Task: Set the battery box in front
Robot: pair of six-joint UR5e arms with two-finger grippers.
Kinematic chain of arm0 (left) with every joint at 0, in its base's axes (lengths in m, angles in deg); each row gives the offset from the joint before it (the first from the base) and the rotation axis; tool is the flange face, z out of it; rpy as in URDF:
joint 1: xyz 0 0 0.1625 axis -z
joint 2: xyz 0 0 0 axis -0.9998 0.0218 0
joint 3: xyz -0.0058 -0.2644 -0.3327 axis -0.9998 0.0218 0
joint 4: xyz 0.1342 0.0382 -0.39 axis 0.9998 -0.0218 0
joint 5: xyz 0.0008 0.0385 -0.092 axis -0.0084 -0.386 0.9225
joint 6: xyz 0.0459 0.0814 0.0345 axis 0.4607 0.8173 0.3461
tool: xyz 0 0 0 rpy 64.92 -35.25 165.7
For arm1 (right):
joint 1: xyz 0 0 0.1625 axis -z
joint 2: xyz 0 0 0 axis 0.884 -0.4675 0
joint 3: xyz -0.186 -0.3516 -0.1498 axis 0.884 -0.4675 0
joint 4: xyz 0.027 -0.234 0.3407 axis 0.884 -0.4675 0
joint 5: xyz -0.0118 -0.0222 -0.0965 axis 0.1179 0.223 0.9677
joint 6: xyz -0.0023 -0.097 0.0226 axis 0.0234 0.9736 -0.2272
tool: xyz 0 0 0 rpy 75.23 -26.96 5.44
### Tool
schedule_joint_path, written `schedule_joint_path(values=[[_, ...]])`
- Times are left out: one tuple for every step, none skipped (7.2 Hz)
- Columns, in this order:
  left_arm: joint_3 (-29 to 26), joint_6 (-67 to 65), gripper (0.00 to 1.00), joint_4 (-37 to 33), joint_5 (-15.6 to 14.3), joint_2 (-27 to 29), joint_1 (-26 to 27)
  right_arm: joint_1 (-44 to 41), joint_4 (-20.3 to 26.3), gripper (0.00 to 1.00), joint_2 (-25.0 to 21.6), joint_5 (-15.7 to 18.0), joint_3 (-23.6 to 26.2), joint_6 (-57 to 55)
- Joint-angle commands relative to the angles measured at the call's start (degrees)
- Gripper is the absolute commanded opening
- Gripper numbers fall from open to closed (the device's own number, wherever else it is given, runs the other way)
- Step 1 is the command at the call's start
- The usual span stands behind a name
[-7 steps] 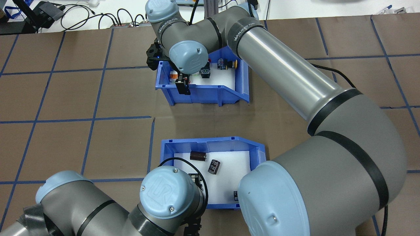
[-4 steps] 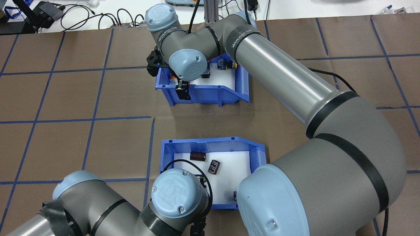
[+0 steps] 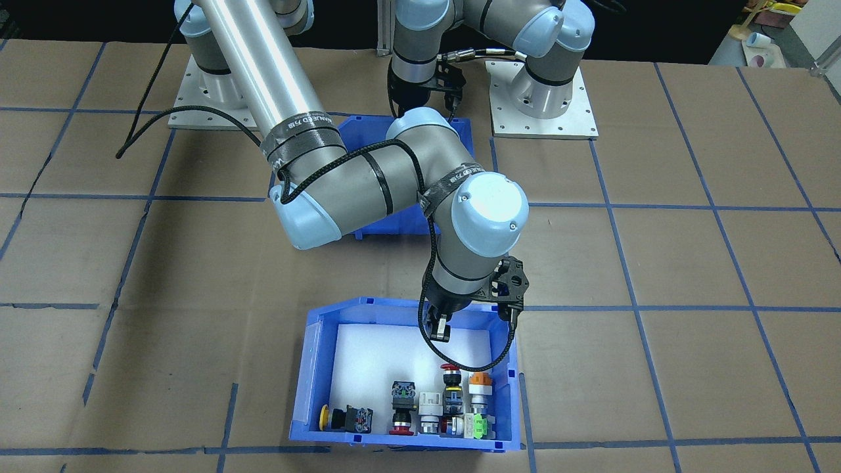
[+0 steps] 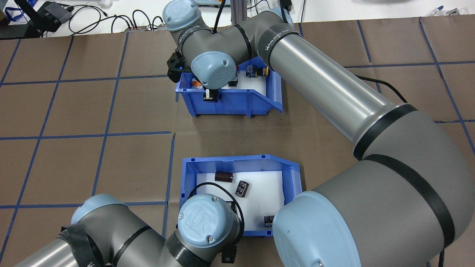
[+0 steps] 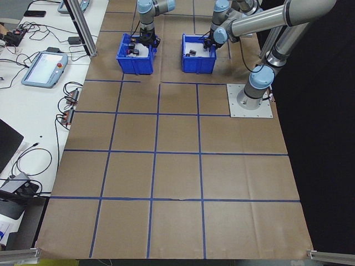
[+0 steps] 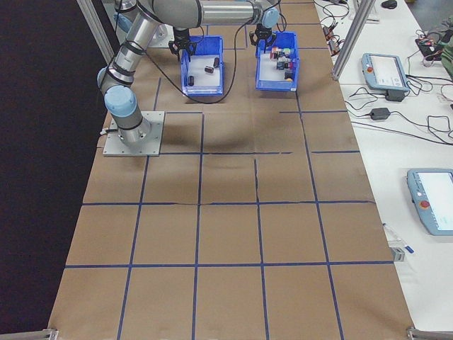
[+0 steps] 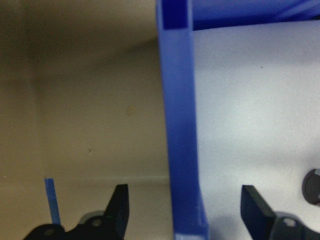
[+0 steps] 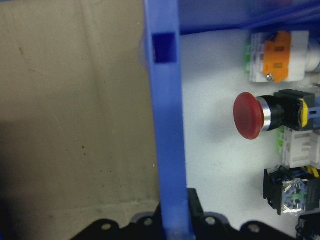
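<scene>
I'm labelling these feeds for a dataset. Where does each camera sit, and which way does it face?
Front-facing: across the table, facing the robot; both bases at top, right claw at the blue plastic bin of colourful push-buttons.
Overhead: behind the shoulders, looking forward and down; blue plastic battery box with white liner nearest.
Exterior left and right: table ends, looking along it.
Left wrist: left claw open astride the battery box wall.
Right wrist: jaws closed on the button bin wall.
Front-facing and overhead share both bins.

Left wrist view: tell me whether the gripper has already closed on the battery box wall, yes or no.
No: the left gripper is open, its fingers straddling the blue wall of the battery box with gaps on both sides.
</scene>
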State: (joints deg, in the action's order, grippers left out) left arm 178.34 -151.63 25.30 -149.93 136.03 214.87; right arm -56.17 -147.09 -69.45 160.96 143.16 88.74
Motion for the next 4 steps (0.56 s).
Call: schedule_joint_path(values=[[0.01, -1.69, 0.0, 3.71, 3.14, -0.22, -0.08, 1.3, 0.65, 0.05, -1.88, 0.75, 0.19, 0.39], [-0.25, -0.91, 0.0, 3.45, 2.98, -2.05, -0.26, 3.14, 2.31, 0.04, -3.64, 0.76, 0.72, 1.79], [-0.6, -0.29, 0.0, 2.93, 2.81, -2.59, -0.61, 5.68, 5.63, 0.04, -5.22, 0.84, 0.9, 5.46], [-0.69, 2.67, 0.0, 1.27, 1.24, -3.38, -1.22, 8.23, 7.49, 0.04, -6.8, 1.19, 1.07, 8.11]])
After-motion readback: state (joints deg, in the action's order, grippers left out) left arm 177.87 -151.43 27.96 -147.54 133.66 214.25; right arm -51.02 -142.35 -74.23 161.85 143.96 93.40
